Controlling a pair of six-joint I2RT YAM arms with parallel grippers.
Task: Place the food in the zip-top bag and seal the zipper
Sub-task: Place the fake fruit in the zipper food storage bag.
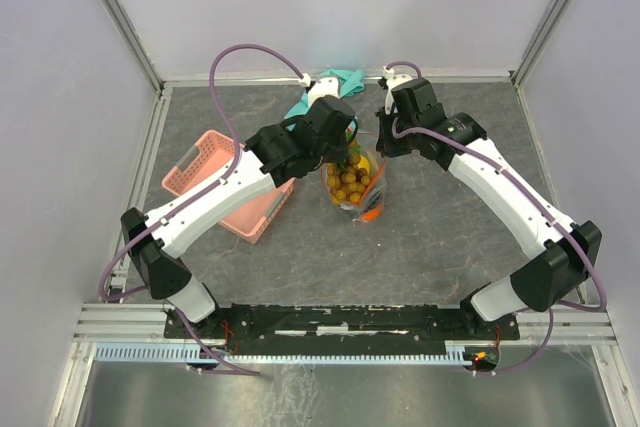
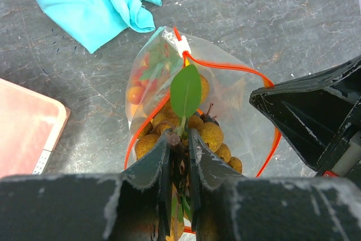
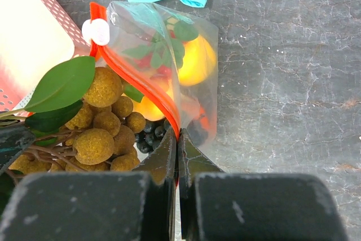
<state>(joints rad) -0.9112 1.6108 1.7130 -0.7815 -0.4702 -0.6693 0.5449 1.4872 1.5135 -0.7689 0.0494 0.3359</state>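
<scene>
Your left pincer [image 2: 179,141] clamps the berry bunch [image 2: 210,135] by its stem, berries just beyond its tips in the zip-top bag [image 2: 237,99] mouth; your right pincer [image 3: 177,139] pinches the zipper [image 3: 141,87].

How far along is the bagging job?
Done: yellow fruit and red pieces sit inside the bag. In hand: left gripper holds the berry bunch at the open mouth; right gripper pinches the zipper edge. Left: drop the bunch in, seal the zipper.
</scene>
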